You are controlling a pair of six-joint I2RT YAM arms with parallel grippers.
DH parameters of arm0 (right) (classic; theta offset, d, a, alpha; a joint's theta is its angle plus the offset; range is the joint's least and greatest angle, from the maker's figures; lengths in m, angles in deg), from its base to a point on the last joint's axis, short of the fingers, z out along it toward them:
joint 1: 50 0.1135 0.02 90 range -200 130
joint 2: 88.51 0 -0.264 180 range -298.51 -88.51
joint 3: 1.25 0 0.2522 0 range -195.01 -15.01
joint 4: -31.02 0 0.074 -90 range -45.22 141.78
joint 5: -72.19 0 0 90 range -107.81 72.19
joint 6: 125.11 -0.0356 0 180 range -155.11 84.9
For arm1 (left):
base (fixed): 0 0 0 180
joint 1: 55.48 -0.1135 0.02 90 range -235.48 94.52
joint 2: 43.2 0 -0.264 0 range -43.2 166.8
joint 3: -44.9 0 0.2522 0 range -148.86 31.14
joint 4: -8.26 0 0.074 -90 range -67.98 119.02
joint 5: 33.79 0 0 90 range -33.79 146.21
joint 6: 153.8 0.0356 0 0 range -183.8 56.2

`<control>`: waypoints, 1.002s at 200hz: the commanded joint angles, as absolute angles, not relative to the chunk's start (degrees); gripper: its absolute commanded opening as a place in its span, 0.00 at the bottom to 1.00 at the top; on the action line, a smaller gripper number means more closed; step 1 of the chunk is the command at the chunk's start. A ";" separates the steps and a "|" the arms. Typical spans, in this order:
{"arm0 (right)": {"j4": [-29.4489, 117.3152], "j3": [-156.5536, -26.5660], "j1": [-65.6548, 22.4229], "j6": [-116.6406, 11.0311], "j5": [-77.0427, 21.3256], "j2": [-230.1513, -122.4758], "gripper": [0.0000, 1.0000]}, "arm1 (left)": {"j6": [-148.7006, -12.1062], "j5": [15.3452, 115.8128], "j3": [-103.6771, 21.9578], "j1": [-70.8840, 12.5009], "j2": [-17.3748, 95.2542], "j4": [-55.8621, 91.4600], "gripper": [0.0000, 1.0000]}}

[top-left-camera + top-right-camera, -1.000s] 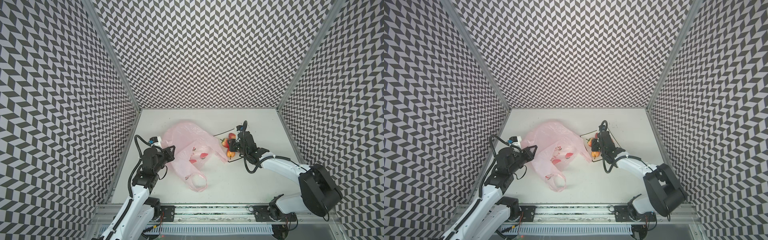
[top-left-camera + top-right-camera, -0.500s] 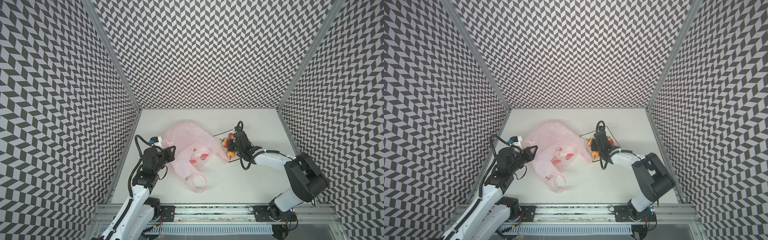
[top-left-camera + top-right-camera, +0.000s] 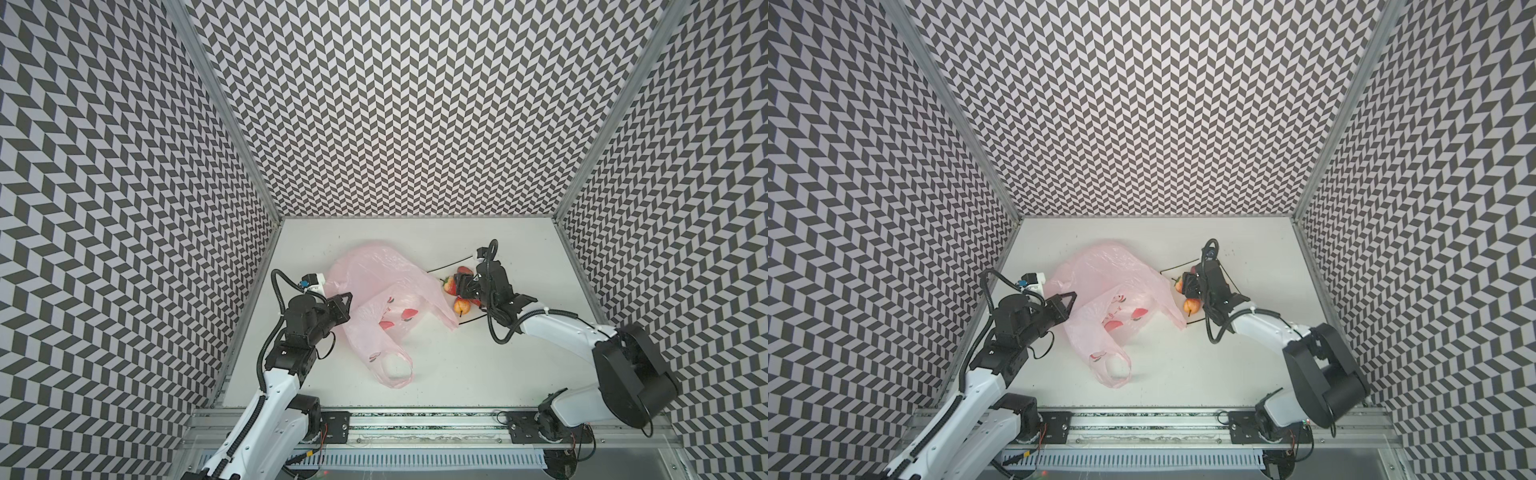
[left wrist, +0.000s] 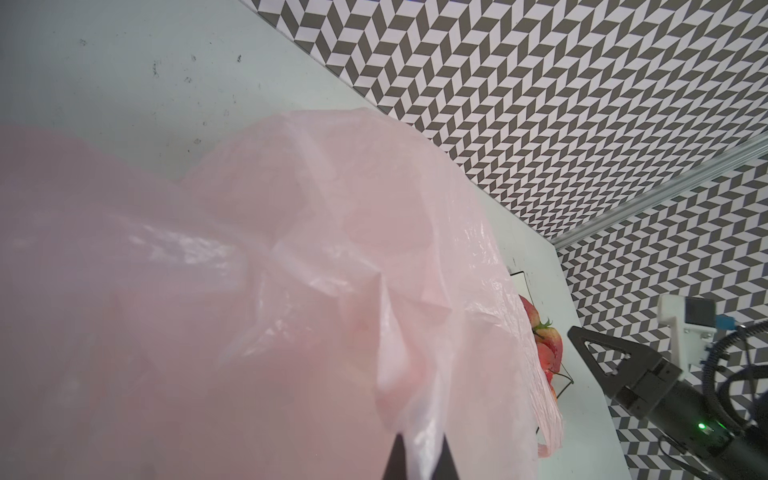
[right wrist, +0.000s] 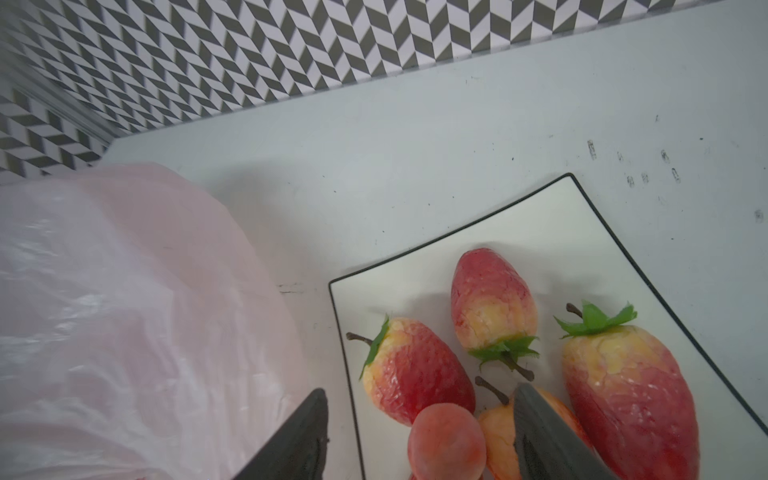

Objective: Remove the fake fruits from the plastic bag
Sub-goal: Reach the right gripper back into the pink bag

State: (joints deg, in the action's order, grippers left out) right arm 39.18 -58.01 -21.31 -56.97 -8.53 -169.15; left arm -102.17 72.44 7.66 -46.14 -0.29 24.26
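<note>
Fake fruits on plate clear only in right wrist view; right tool agape, left tool pinching plastic bag

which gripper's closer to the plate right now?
Right. The right gripper hangs open directly over the plate and its fake fruits. The left gripper is on the far side of the plastic bag, shut on its film.

Three strawberries, two small round orange-pink fruits, one pink plastic bag and one square plate show.
</note>
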 commanded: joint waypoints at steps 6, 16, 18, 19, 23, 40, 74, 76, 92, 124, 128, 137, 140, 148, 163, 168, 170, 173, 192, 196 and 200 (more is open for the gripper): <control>35.79 -54.59 -21.23 -55.51 -15.53 -161.34 0.68 | -101.07 72.99 6.09 -46.47 -0.24 23.83 0.00; 33.62 -52.80 -20.67 -55.13 -18.92 -157.80 0.67 | -101.07 73.04 6.09 -46.47 -0.24 23.86 0.00; 33.22 -52.41 -20.50 -55.07 -19.60 -157.21 0.67 | -101.09 73.01 6.09 -46.48 -0.25 23.86 0.00; 32.98 -52.21 -20.35 -55.02 -19.93 -156.87 0.66 | -101.07 73.04 6.05 -46.50 -0.24 23.86 0.00; 32.16 -51.50 -19.99 -54.89 -21.25 -155.64 0.65 | -101.07 73.08 6.08 -46.52 -0.25 23.86 0.00; 28.45 -48.85 -16.60 -54.58 -26.06 -151.54 0.60 | -101.09 73.09 6.00 -46.52 -0.19 23.86 0.00; 23.13 -46.39 -5.58 -54.27 -26.27 -150.54 0.50 | -101.27 73.39 6.05 -46.52 0.09 23.69 0.00; 22.82 -46.27 -4.97 -54.33 -26.25 -150.80 0.49 | -101.29 73.42 6.02 -46.52 0.05 23.69 0.00; 20.72 -46.27 -1.09 -55.47 -25.03 -154.23 0.46 | -101.24 73.52 6.01 -46.52 0.12 23.71 0.00; 18.94 -49.12 3.00 -58.73 -23.14 -164.94 0.40 | -101.28 73.74 5.61 -46.49 0.02 24.03 0.00; 18.49 -49.78 3.43 -59.03 -22.89 -166.30 0.40 | -101.29 73.78 5.57 -46.51 -0.02 24.03 0.00; 17.03 -51.01 4.34 -59.69 -21.91 -169.62 0.40 | -101.26 73.70 5.35 -46.51 -0.11 24.16 0.00; 16.75 -51.47 4.52 -60.05 -21.67 -170.66 0.40 | -101.29 73.76 5.26 -46.52 -0.07 24.21 0.00; 16.14 -52.75 4.66 -60.75 -21.16 -173.03 0.40 | -101.20 73.79 4.98 -46.47 -0.11 24.52 0.00; 14.97 -55.04 5.06 -61.89 -19.45 -177.04 0.41 | -100.12 74.22 3.31 -46.52 -0.08 26.06 0.00; 14.91 -56.00 5.09 -62.15 -18.89 -178.27 0.42 | -99.55 74.47 2.60 -46.52 -0.09 26.82 0.00; 14.90 -56.37 5.08 -62.19 -18.65 -178.78 0.42 | -99.32 74.62 2.43 -46.52 -0.06 27.09 0.00; 14.96 -56.93 5.04 -62.25 -18.27 -179.47 0.43 | -99.05 74.80 1.93 -46.44 -0.21 27.34 0.00; 13.73 -59.84 5.20 -62.90 -15.43 -183.45 0.47 | -97.46 76.11 -0.60 -45.44 -0.23 28.93 0.00; 13.34 -60.33 5.17 -62.92 -14.93 -184.20 0.47 | -97.23 76.36 -1.15 -44.98 -0.23 29.23 0.00; 13.05 -60.83 5.19 -63.04 -14.24 -184.93 0.48 | -97.00 76.62 -1.56 -44.46 -0.09 29.42 0.00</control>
